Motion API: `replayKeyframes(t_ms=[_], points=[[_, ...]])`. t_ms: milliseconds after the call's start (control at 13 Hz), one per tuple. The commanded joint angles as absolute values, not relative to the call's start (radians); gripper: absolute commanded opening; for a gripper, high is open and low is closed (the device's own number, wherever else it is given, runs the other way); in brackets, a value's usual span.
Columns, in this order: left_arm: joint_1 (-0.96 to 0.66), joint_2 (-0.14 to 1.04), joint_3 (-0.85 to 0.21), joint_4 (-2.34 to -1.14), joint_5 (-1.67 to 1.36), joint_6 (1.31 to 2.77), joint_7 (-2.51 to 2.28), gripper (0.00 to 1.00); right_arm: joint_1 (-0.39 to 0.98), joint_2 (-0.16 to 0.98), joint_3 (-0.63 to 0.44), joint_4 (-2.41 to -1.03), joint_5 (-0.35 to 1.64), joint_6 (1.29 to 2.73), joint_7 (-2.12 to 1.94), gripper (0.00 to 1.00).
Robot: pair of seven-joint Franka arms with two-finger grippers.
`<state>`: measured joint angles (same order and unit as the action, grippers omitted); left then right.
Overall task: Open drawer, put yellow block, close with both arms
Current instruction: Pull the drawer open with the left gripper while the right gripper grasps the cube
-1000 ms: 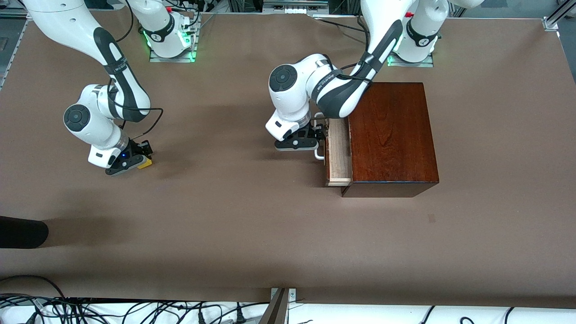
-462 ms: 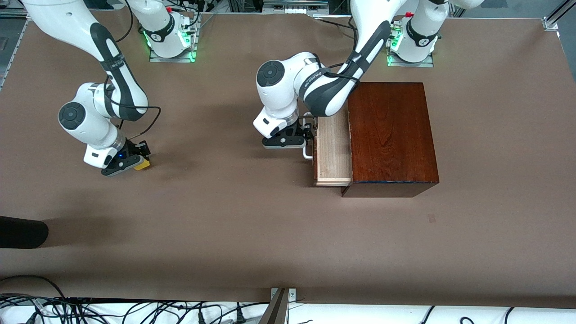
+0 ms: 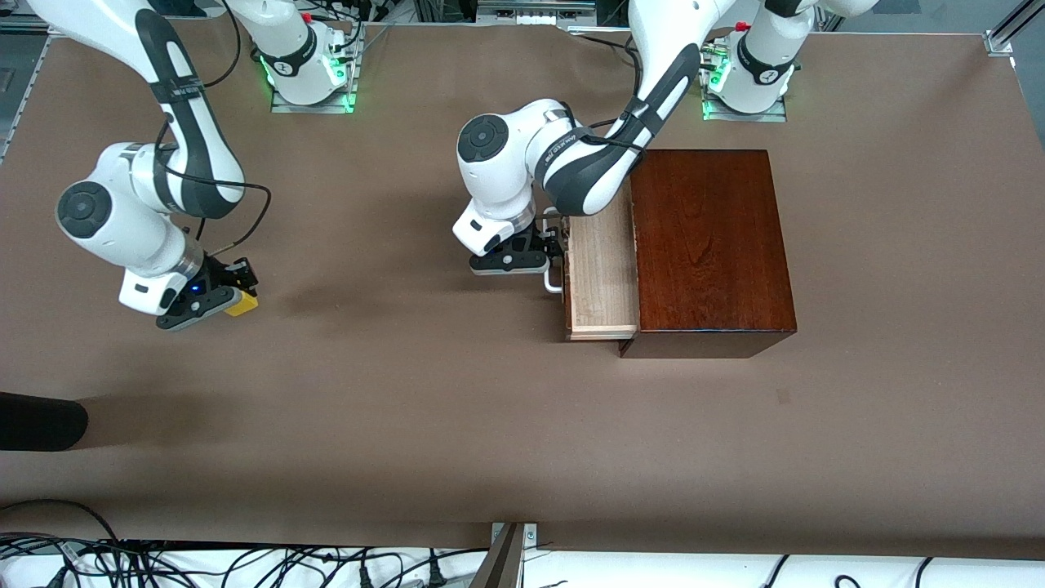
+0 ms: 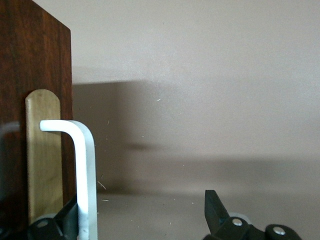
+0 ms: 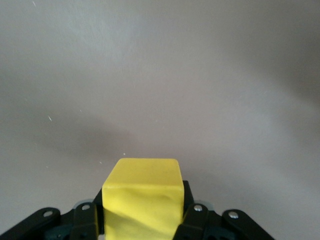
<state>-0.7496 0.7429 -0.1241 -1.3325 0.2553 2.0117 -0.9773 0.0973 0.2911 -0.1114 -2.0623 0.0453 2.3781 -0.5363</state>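
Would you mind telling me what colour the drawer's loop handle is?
White; the handle on the drawer shows best in the left wrist view.

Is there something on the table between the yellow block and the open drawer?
Nothing lies between them. The right gripper holds the yellow block; only the left gripper, at the handle, stands before the drawer.

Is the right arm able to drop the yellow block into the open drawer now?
Probably yes. The right gripper is shut on the yellow block, and the drawer tray lies open and bare, though the left gripper sits at its handle.
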Motion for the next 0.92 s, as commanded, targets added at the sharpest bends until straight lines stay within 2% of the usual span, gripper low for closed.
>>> replayKeyframes(t_ms=[0, 462, 846], points=[[-0.759, 0.810, -0.115, -1.264, 0.206, 2.066, -0.985, 1.00, 0.097, 0.290, -0.098, -1.987, 0.071, 2.309, -0.558, 0.08], [-0.755, 0.773, -0.118, -1.272, 0.210, 2.049, -0.974, 1.00, 0.106, 0.293, -0.083, -1.861, 0.071, 2.191, -0.551, 0.08], [-0.750, 0.718, -0.129, -1.278, 0.210, 1.936, -0.973, 1.00, 0.123, 0.298, -0.046, -1.766, 0.071, 2.088, -0.477, 0.08]])
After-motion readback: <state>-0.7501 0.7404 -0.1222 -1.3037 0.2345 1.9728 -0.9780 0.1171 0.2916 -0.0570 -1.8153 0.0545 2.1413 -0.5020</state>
